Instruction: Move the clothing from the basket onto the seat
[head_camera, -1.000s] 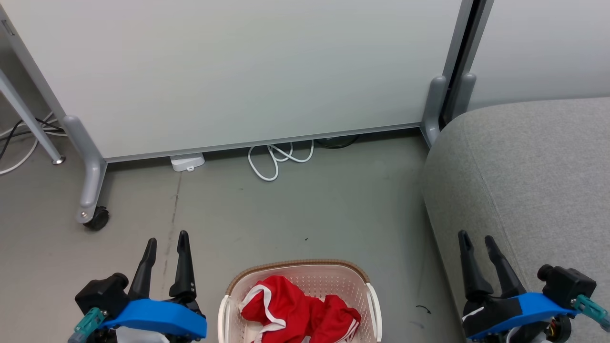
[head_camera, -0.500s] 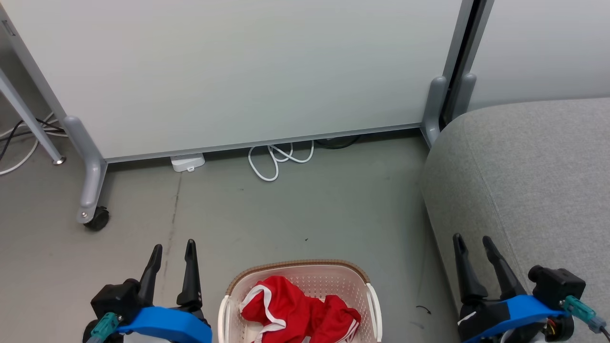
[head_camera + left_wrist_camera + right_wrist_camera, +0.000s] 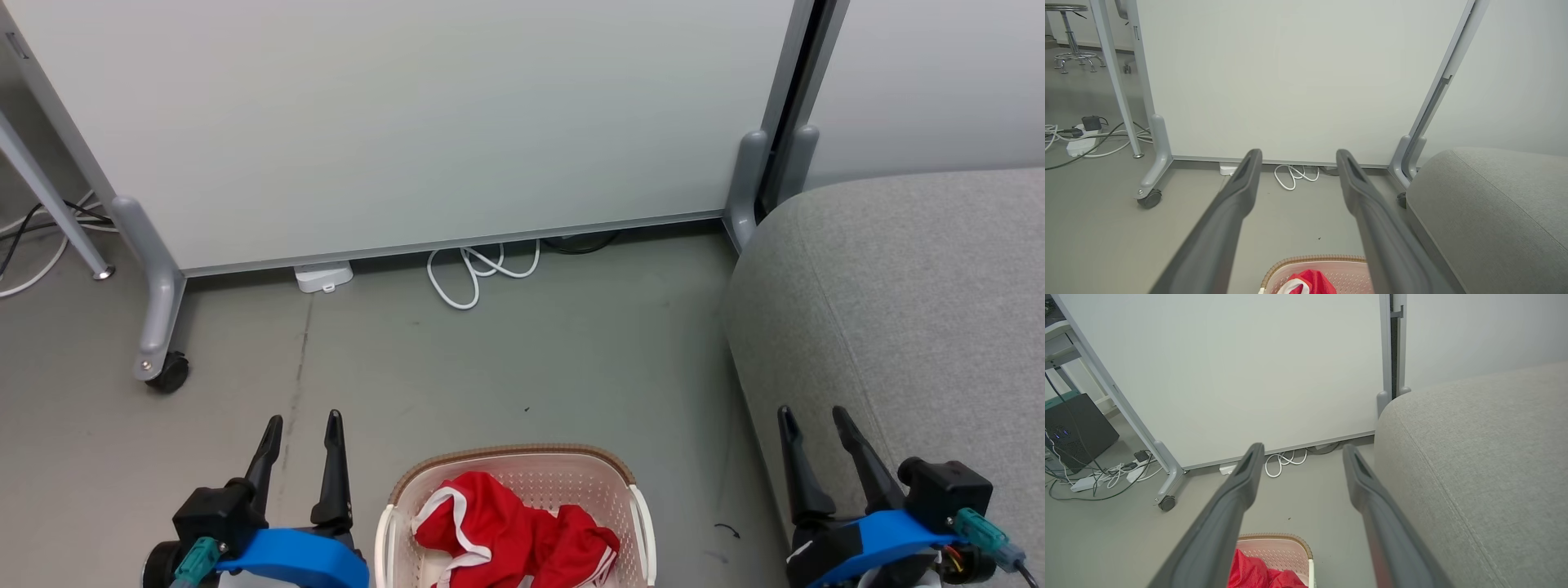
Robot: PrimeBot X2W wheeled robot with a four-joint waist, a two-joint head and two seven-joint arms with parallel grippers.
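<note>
Clothing point(image 3: 510, 539): red, white-trimmed, heaped in basket point(image 3: 514, 452) on the floor point(image 3: 490, 367). Count uncertain, as the frame edge cuts the heap.
Seat point(image 3: 898, 286): right of basket, no garment on its visible part.
Left tool point(image 3: 304, 418): fingers parted, empty; has edged nearer the basket's left side.
Right tool point(image 3: 810, 410): parted, empty, barely shifted.
Reading: approach begun, nothing lifted.

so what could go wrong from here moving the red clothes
The clothing lies bunched in the basket; the open left claw may pinch only a loose fold, and a piece could slip onto the floor before reaching the seat.
A claw catching the basket's rim might tip or drag it.
The right claw hangs close beside the seat's edge and could brush it when swinging.
</note>
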